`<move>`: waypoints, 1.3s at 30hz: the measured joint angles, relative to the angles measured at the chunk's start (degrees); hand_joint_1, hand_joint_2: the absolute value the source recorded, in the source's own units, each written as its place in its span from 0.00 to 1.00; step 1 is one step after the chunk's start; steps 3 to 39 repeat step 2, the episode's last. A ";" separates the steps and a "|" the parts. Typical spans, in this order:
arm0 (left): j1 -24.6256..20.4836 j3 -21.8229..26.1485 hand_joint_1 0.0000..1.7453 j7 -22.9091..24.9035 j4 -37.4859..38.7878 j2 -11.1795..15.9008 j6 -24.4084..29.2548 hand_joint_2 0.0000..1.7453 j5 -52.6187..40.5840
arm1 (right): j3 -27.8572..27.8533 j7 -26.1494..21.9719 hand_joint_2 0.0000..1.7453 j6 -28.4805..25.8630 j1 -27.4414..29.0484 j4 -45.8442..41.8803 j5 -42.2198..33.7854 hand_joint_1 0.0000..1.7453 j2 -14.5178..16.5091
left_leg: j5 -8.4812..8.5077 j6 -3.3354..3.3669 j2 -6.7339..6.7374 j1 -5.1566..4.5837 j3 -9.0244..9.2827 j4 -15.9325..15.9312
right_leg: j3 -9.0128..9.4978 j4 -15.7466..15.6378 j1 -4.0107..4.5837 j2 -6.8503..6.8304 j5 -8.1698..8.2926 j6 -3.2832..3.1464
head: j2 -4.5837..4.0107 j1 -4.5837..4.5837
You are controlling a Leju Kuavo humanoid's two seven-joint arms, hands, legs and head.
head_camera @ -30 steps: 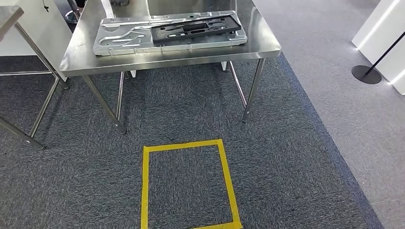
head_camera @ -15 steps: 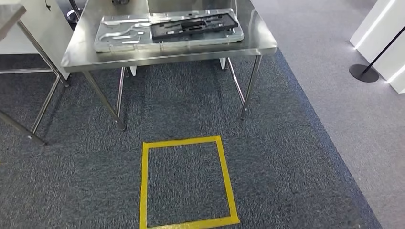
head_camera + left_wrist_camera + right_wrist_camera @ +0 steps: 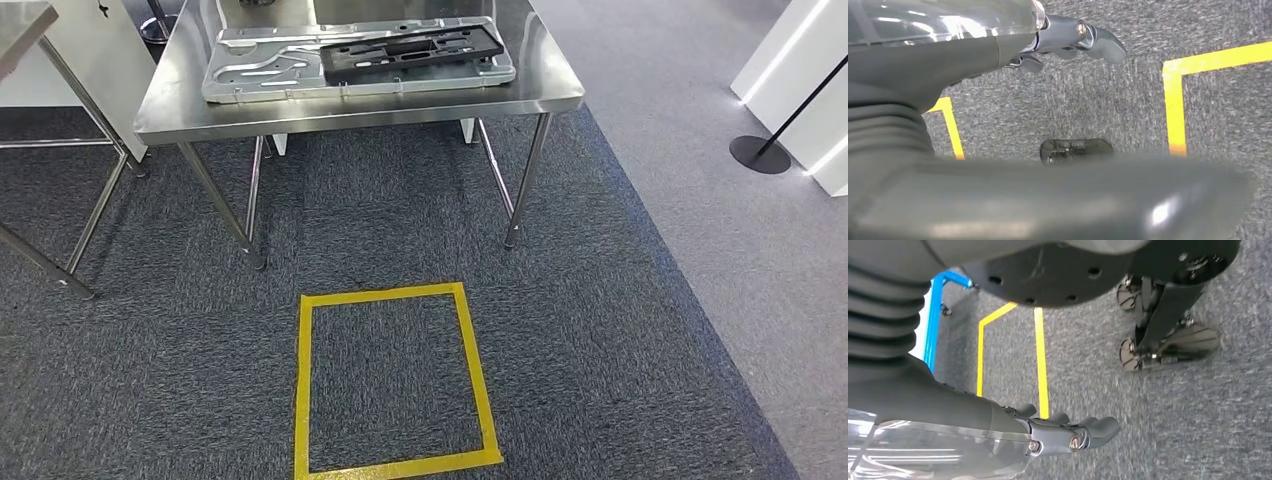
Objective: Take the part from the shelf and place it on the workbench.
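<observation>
A grey carpet (image 3: 600,330) has a yellow tape square (image 3: 392,382) on it. Behind it stands a steel workbench (image 3: 350,105). On top lies a clear plastic tray (image 3: 240,75), and the black part (image 3: 410,52) rests on it. The left hand (image 3: 1068,42) and right hand (image 3: 1068,435) hang over the carpet, fingers loose, holding nothing.

Open carpet (image 3: 600,330) lies before the workbench (image 3: 350,105) — two stacked panels (image 3: 350,60) cover its top.

Bright, even light; glare streaks the steel counter (image 3: 340,108). The head view is sharp, while both wrist views blur up close.
</observation>
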 joint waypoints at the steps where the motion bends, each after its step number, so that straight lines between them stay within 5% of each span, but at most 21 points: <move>1: -0.03 0.13 0.00 0.04 0.00 0.00 0.00 1.00 -0.04 | 0.00 -0.08 0.00 0.08 -0.01 0.00 -0.09 0.00 -0.01 | -0.04 -0.17 0.00 -0.06 -0.13 0.17 | -0.13 -0.05 0.16 0.06 0.06 -0.38 | 0.00 -0.01; 39: -0.04 0.21 0.00 0.06 0.00 0.00 0.00 1.00 -0.07 | 0.00 -0.10 0.00 0.10 -0.01 0.00 -0.14 0.00 -0.01 | 0.04 -0.20 0.00 -0.04 -0.17 0.12 | -0.22 0.05 0.17 0.04 0.05 -0.57 | 0.00 -0.02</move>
